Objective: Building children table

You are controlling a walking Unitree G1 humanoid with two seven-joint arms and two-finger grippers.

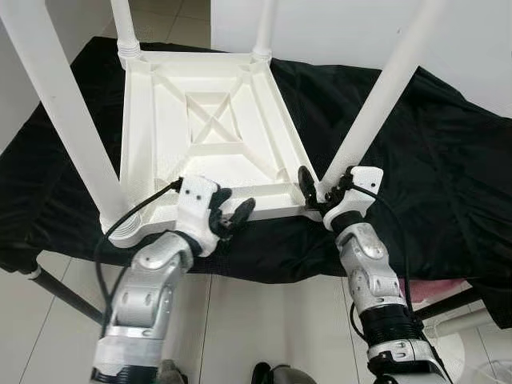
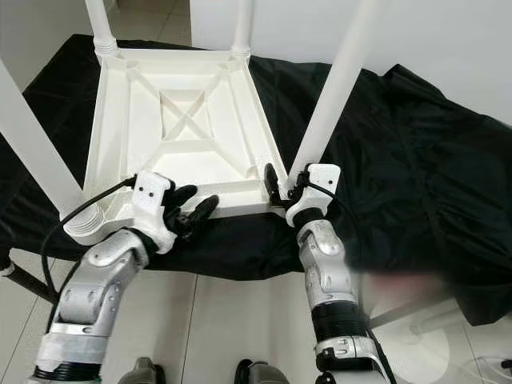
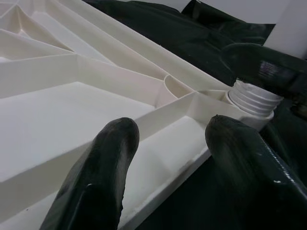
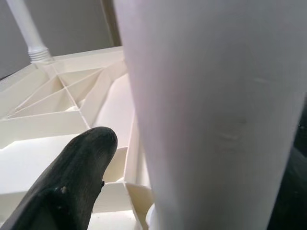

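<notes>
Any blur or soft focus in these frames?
Right eye view: smeared pinkish patch by the right arm. Left wrist view: black fingers soft, table underside sharper. Right wrist view: white table leg very close, featureless blur. Left eye view: crisp.

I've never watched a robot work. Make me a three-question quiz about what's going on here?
1. True or false: the white table lies upside down on a black cloth.
2. How many legs stand in its corners?
3. What is the right claw at: (a) the near right leg, (b) the cloth, (c) the floor?

Key: 1 true; 2 four; 3 a. The left claw is open at the table's near rim.
</notes>
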